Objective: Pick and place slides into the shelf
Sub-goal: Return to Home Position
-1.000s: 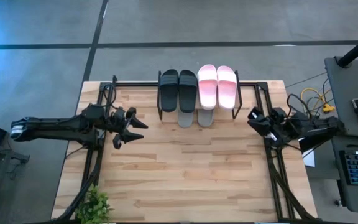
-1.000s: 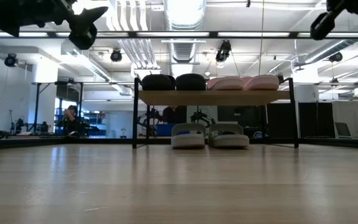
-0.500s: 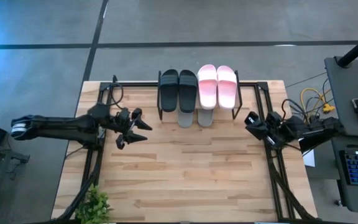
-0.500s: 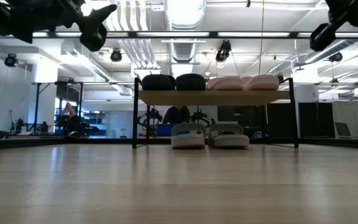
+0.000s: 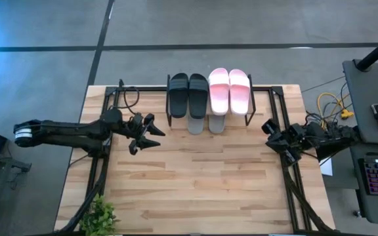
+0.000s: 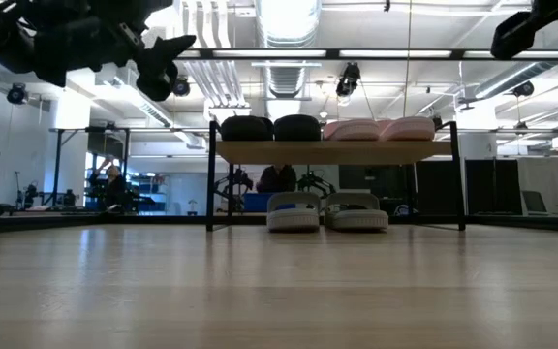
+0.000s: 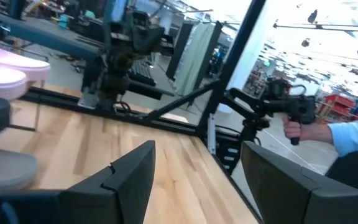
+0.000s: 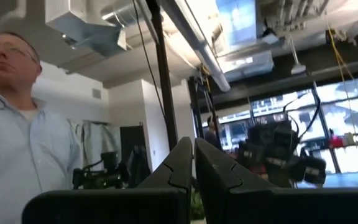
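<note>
Black slides [image 5: 188, 95], pink slides [image 5: 230, 90] atop shelf [image 6: 332, 152]; grey slides [image 5: 205, 123] beneath. Left pincer [image 5: 151, 135] off shelf's black-slide end, spread wide, empty, above worktop [image 5: 195, 177]. Right pincer [image 5: 270, 132] off pink-slide end, fingers pressed together.

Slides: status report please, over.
Left gripper open, empty, left of shelf. Right gripper shut, empty, at right edge of table. Black slides and pink slides on top, grey slides underneath. Nothing in the way.
</note>
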`<state>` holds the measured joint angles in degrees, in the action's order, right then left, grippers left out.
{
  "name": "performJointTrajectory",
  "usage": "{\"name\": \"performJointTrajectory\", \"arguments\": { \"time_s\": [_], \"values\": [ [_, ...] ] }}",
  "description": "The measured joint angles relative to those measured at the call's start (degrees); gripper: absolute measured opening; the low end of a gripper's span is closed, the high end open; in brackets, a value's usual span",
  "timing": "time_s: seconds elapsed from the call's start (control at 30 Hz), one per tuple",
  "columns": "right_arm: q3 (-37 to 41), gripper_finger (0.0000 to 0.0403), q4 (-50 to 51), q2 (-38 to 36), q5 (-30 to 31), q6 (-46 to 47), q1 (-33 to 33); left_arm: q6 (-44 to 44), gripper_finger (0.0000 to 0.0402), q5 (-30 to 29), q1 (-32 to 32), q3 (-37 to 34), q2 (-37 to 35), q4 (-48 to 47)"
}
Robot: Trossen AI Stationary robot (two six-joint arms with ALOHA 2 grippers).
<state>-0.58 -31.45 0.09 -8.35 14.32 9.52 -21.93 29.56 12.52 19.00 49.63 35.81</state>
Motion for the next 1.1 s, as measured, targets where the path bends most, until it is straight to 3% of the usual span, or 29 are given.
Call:
{"name": "performJointTrajectory", "arguments": {
  "time_s": [0.37, 0.5, 0.7, 0.93, 1.1],
  "values": [
    [0.0, 0.0013, 2.4, 0.3, 0.9, 5.4, -3.6, 1.3, 0.0223, 0.9, 8.1, 0.0, 1.6, 0.2],
    [0.0, 0.0013, 2.3, 2.0, 0.2, 8.7, -4.6, 1.5, 0.0223, 5.9, 12.6, 0.0, 3.9, 0.8],
    [0.0, 0.0013, -1.8, 4.0, -0.6, 5.6, -4.6, 1.5, 0.0223, 11.4, 17.8, -0.3, 7.2, 6.8],
    [0.0, 0.0013, -1.9, 4.1, -0.9, 1.9, -4.7, 2.9, 0.0223, 11.1, 20.9, -1.8, 9.2, 7.3],
    [0.0, 0.0013, -1.7, 4.1, -0.9, -2.8, -4.7, 2.8, 0.0223, 6.9, 21.5, -6.5, 8.3, 7.6]
  ]
}}
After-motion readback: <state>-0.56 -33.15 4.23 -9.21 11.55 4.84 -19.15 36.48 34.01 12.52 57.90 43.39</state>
